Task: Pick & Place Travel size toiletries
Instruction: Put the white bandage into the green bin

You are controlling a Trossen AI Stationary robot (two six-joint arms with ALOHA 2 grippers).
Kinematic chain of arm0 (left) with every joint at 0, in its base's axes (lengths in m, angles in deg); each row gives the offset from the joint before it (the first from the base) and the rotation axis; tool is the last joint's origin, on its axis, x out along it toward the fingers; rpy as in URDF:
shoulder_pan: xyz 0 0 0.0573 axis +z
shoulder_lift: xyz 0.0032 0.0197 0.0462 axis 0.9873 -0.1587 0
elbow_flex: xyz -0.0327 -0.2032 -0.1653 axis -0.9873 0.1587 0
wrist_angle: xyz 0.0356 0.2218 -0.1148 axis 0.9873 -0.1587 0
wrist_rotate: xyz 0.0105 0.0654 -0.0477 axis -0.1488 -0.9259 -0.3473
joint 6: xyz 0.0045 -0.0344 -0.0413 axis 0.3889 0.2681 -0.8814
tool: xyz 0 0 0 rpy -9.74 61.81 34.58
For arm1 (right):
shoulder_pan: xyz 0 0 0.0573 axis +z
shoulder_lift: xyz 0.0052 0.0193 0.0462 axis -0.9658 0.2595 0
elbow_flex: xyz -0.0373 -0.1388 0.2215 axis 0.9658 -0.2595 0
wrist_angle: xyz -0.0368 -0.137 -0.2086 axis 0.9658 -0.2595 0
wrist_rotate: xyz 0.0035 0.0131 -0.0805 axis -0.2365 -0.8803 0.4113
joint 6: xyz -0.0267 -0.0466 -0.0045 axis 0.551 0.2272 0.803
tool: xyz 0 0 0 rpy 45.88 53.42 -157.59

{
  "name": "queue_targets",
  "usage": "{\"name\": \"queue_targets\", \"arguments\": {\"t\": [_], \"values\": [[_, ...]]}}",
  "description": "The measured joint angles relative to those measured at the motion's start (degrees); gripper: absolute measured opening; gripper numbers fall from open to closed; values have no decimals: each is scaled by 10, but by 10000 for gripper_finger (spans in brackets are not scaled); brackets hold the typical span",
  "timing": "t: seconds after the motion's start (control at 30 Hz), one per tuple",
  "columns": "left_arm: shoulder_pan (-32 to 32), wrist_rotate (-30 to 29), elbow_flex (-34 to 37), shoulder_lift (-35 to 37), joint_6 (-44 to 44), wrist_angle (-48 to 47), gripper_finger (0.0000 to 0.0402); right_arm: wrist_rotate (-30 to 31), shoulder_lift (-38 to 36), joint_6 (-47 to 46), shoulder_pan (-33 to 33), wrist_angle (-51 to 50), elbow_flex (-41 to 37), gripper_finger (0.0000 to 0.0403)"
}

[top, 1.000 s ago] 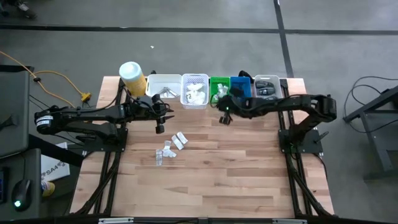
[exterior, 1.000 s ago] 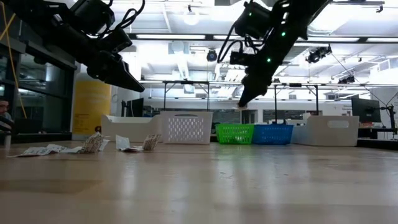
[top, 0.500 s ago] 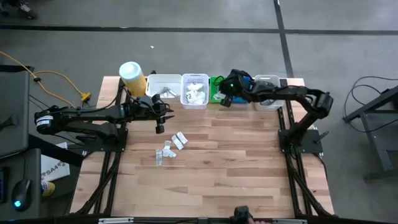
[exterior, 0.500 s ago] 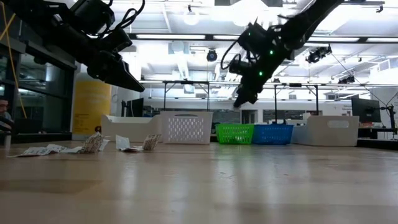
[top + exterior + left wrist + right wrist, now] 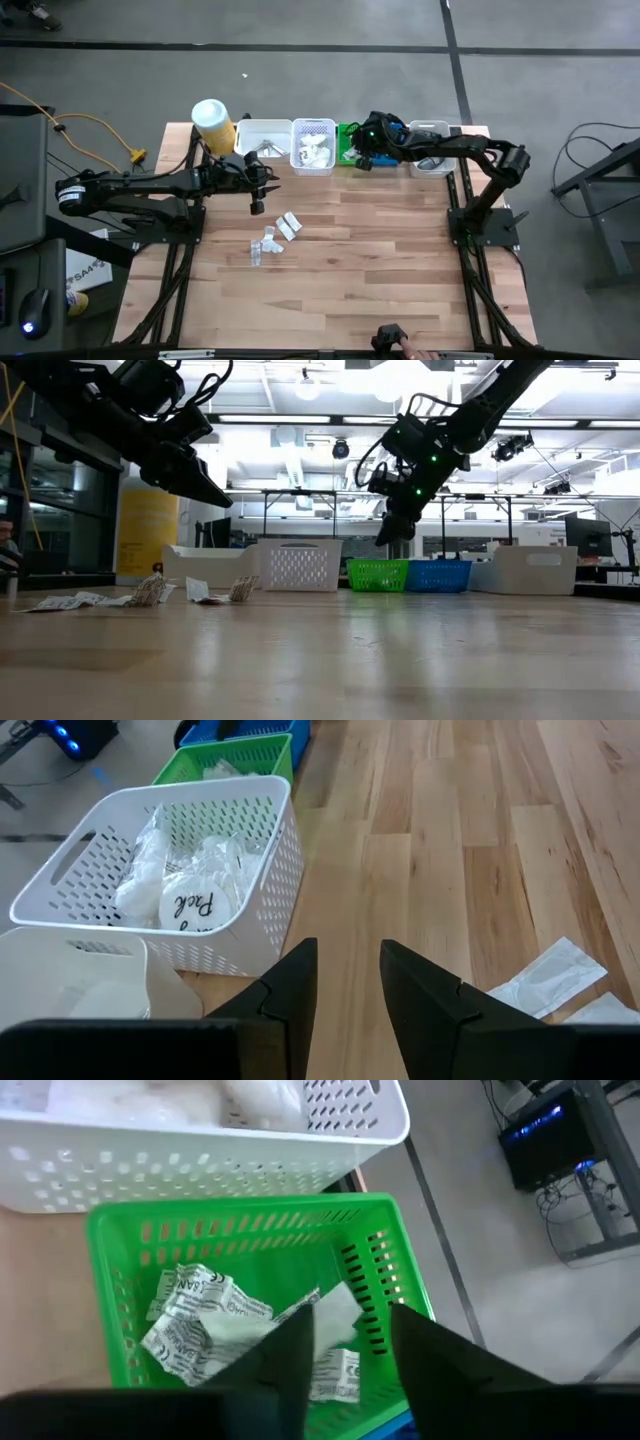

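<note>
1. Green plastic basket [image 5: 352, 143] at the far edge of the pale wooden table [image 5: 400, 270] is where the high view places the right gripper [image 5: 364, 158]. A second ago it hung nearer over bare boards; it has since swung back to the row of bins. The left gripper [image 5: 257, 205] has not moved and hovers over the boards, near the loose white and clear sachets [image 5: 286, 226]. A tall yellow canister with a white lid [image 5: 212, 122] stands at the table's far left corner.

2. Low view: the right gripper [image 5: 390, 532] hangs above the green basket [image 5: 377, 574], farther back than a second ago. The left gripper [image 5: 215, 496] hangs above the scattered sachets [image 5: 150, 590] on the tabletop.

3. Left wrist view: the left gripper [image 5: 347, 982] has its fingers spread with nothing between them. Ahead sit a white perforated basket [image 5: 262, 795] with wrapped items and one flat sachet [image 5: 545, 976] on the wood.

4. Right wrist view: the right gripper [image 5: 345, 1342] looks down into the green basket [image 5: 245, 1213]. A white sachet [image 5: 330, 1312] shows between its parted fingers, though I cannot tell whether it is pinched or already loose among the crumpled printed sachets [image 5: 195, 1320]. I judge this a delivery at the drop point, with several toiletries left on the table.
</note>
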Motion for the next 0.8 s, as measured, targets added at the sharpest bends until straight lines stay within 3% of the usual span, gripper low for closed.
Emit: {"name": "queue_targets", "arguments": {"t": [0.17,0.3,0.37,0.6,0.8], "values": [[0,0,-2,0,-29,-30,110,2,-4,-92,8,-14,0,191],[0,0,-39,0,-50,-154,110,0,-29,-175,31,-60,1,216],[0,19,-51,0,-55,-199,110,-7,-45,-205,46,-95,1,220],[-5,169,-51,-9,-50,-265,110,-29,-73,-250,113,-177,0,215],[-46,169,-52,-9,-113,-259,119,-28,-75,-266,164,-208,0,203]]}}
